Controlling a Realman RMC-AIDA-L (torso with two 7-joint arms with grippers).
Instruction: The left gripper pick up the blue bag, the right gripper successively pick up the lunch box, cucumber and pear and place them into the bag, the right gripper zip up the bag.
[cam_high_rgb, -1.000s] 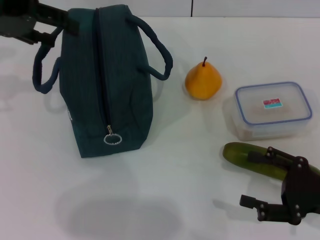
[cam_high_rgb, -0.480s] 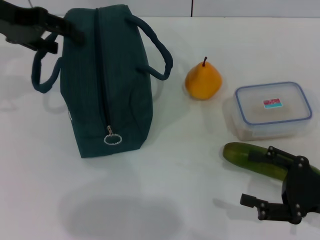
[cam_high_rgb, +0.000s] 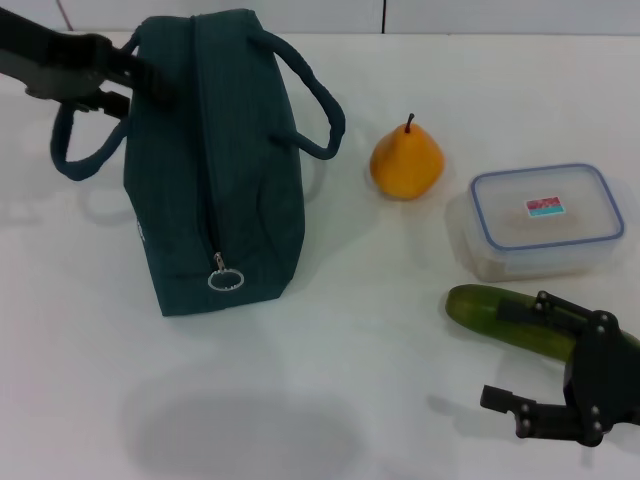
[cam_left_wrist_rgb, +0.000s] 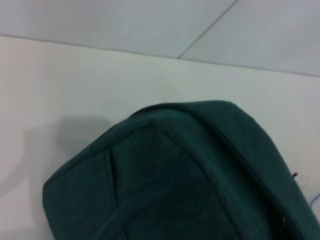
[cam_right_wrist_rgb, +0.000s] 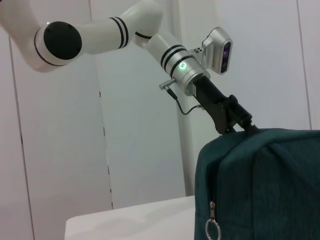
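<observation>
The blue bag (cam_high_rgb: 250, 170) lies on the white table with its zip undone and the ring pull (cam_high_rgb: 225, 277) at the near end. My left gripper (cam_high_rgb: 130, 78) is at the bag's far left corner, against the left handle (cam_high_rgb: 75, 150); it also shows in the right wrist view (cam_right_wrist_rgb: 235, 122), touching the bag's top end (cam_right_wrist_rgb: 270, 190). The lower part of the left wrist view is filled by the bag (cam_left_wrist_rgb: 165, 185). My right gripper (cam_high_rgb: 495, 355) is open and empty at the front right, just beside the cucumber (cam_high_rgb: 480, 312). The lunch box (cam_high_rgb: 545, 220) and the pear (cam_high_rgb: 406, 160) stand behind it.
The table's far edge meets a white wall (cam_high_rgb: 400, 15) right behind the bag. The right handle (cam_high_rgb: 320, 110) loops out toward the pear. Bare table lies in front of the bag (cam_high_rgb: 250, 400).
My left gripper has moved down at the bag's far corner, and the left handle loop has swung out to the left. The right arm has not moved.
</observation>
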